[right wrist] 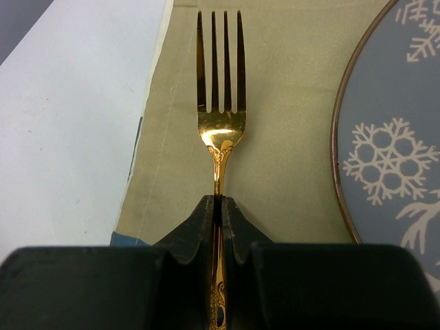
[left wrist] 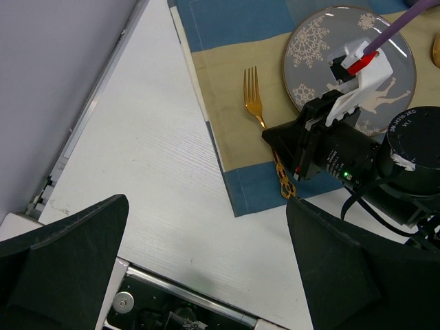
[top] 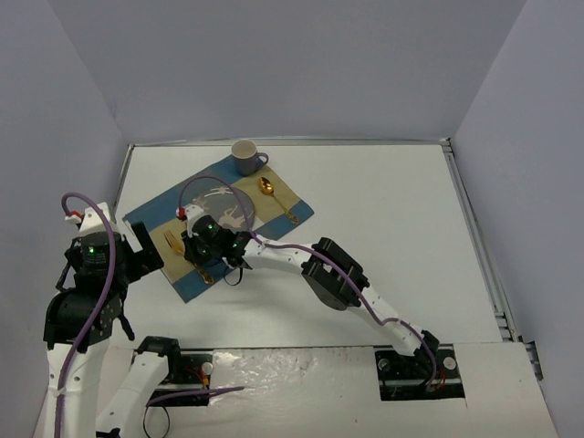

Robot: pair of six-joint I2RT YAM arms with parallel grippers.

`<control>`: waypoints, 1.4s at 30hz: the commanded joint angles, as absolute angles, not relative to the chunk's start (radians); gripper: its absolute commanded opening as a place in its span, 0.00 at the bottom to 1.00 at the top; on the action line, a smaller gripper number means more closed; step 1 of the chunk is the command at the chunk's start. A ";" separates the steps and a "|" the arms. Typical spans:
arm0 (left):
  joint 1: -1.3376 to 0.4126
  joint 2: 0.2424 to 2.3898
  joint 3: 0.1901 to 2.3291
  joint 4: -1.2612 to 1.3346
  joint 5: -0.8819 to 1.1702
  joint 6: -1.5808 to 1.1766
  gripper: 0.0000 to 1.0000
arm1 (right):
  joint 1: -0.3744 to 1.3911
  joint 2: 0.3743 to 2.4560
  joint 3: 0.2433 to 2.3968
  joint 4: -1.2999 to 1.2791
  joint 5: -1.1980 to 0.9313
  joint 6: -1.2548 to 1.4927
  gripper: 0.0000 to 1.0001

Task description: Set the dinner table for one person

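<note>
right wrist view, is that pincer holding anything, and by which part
The right pincer grips the gold fork by its handle, just below the neck.

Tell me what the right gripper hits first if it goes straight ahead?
The fork. The right gripper is shut on its handle, and its prongs lie straight ahead on the placemat.

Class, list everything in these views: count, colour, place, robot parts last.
dinner table: one, white, under everything.
placemat: one, blue-and-tan striped, on the table.
plate: one, grey-blue with white snowflakes, on the placemat.
fork: one, gold, on the placemat left of the plate.
spoon: one, gold, on the placemat right of the plate.
mug: one, grey, at the placemat's far corner.
left end effector: one, black, open above bare table beside the placemat.
right end effector: one, black, shut on the fork's handle.
</note>
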State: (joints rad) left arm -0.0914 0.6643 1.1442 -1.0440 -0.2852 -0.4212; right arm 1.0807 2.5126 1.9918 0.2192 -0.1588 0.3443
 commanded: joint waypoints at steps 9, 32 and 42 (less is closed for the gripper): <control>-0.089 0.673 1.154 -1.001 -0.281 -0.428 0.97 | 1.090 2.497 2.033 0.351 -0.149 0.416 0.00; -0.089 0.675 1.156 -1.000 -0.279 -0.426 0.97 | 1.092 2.554 2.052 0.367 -0.159 0.440 0.05; -0.090 0.672 1.153 -1.001 -0.276 -0.430 0.97 | 1.094 2.545 2.023 0.405 -0.114 0.485 0.04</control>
